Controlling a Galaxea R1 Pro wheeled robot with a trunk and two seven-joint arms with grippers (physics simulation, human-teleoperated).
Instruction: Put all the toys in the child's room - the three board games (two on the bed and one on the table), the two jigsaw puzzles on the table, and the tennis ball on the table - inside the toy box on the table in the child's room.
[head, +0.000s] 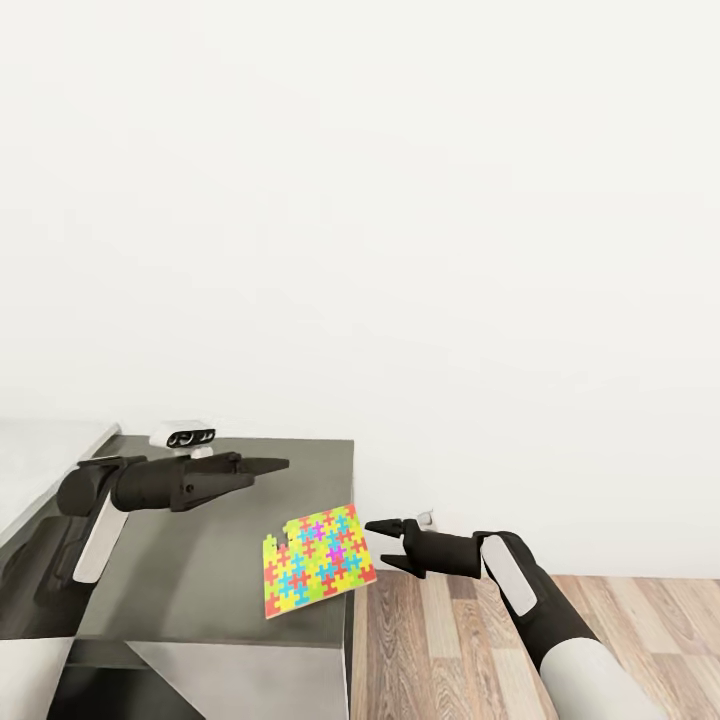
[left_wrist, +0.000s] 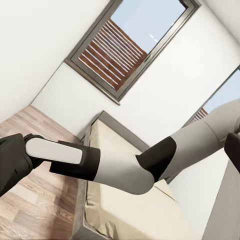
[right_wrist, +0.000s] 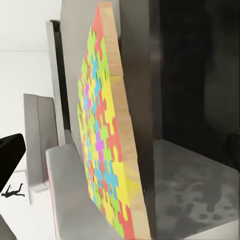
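Head view: one jigsaw puzzle (head: 318, 560) lies flat on the dark grey cabinet top (head: 200, 560) of the table, at the corner nearest the floor, its edge slightly over the cabinet's edge. The right gripper (head: 385, 535) sits just beside that edge, level with the sheet, fingers spread apart and holding nothing; they do not yet touch the puzzle. The left gripper (head: 268, 465) hovers above the cabinet top, well apart from the puzzle, with its fingers spread apart on nothing. A pale grey surface (head: 40, 460) shows at the far left (too little of it is visible to tell desk top from toy box).

Left wrist view: the bed (left_wrist: 120, 165) with its bare beige mattress stands under a dark-framed window (left_wrist: 130, 40); the right arm (left_wrist: 140, 165) crosses in front of it. No board game can be made out on the visible part of the mattress.

Right wrist view: the puzzle is seen edge-on at close range, showing its wooden backing, resting on the grey cabinet surface.

Status, as a judgement: this puzzle is not yet grasped or boxed. Progress on the other toys cannot be determined from these views.
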